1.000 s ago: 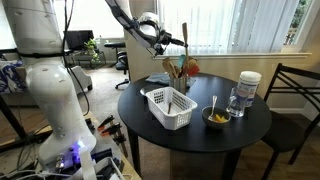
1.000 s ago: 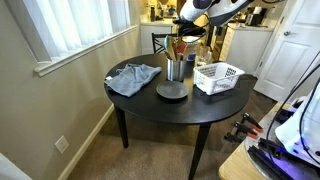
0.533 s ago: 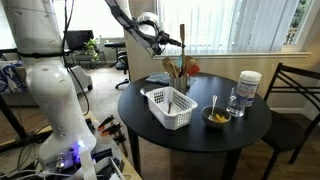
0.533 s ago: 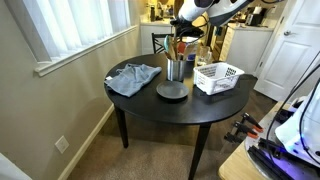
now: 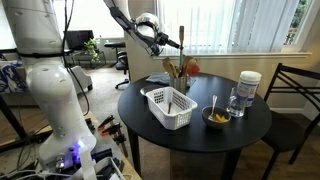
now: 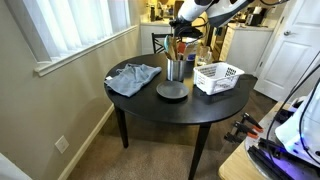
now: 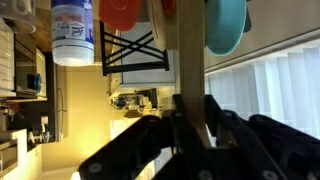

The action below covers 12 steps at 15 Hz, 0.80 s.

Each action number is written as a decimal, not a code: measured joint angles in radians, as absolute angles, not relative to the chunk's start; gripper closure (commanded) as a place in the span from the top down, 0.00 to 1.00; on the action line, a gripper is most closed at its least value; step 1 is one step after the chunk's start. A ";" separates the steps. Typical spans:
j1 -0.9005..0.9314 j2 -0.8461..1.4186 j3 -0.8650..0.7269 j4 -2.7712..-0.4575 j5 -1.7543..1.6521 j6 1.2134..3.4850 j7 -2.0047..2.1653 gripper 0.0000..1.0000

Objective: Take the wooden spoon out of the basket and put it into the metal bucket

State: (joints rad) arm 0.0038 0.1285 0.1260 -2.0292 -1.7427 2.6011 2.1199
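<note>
My gripper (image 5: 170, 41) hangs above the back of the round table, shut on the light tan wooden spoon (image 5: 183, 45). The spoon hangs upright just over the metal bucket (image 5: 175, 82). In the wrist view the spoon's plain handle (image 7: 185, 50) runs straight out from between the dark fingers of the gripper (image 7: 190, 105). Red and teal utensil heads (image 7: 225, 25) of the bucket lie beyond it. The grey bucket (image 6: 176, 70) holds several utensils. The white slotted basket (image 5: 168, 107) sits on the table in front of the bucket, also visible in an exterior view as the basket (image 6: 217, 77).
A small dark bowl of yellow food (image 5: 215, 118) with a pale utensil, a white-lidded tub and a clear jug stand to one side of the black table (image 5: 245, 135). A grey-blue cloth (image 6: 134, 77) and a dark round plate (image 6: 172, 92) lie near the bucket. A chair (image 5: 295, 95) stands beside the table.
</note>
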 measured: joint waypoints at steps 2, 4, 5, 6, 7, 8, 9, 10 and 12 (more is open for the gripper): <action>0.004 0.129 0.126 -2.034 -1.715 2.601 2.119 0.49; 0.004 0.129 0.126 -2.037 -1.692 2.601 2.109 0.55; 0.004 0.128 0.126 -2.039 -1.685 2.601 2.104 0.62; 0.004 0.129 0.126 -2.042 -1.679 2.601 2.100 0.68; 0.004 0.129 0.126 -2.043 -1.674 2.601 2.096 0.75; 0.004 0.128 0.126 -2.044 -1.670 2.601 2.092 0.81; 0.004 0.128 0.126 -2.045 -1.664 2.601 2.088 0.88; 0.004 0.128 0.125 -2.046 -1.656 2.601 2.083 0.93; 0.004 0.128 0.125 -2.046 -1.650 2.600 2.079 1.00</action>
